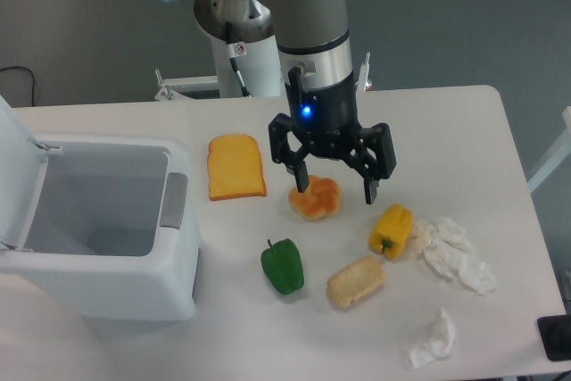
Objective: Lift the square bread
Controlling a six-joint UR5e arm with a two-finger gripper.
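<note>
My gripper (336, 188) hangs jaws spread above the bun (315, 198). The bread (356, 281), nearer, looks light, soft and crumbly; I'd pinch gently across its short sides.

1. No word, brand or number could be read anywhere in the camera view.
2. A small round red-and-white sticker (238, 49) sat on the robot arm's base column (259, 69); it looked like a prohibition-type sign, but its symbol was too small to make out.
3. The gripper (337, 189) body showed a lit blue indicator light (306, 112), which carried no lettering.
4. The white bin (183, 247), the table (446, 122) and the food items bore no visible labels.
</note>
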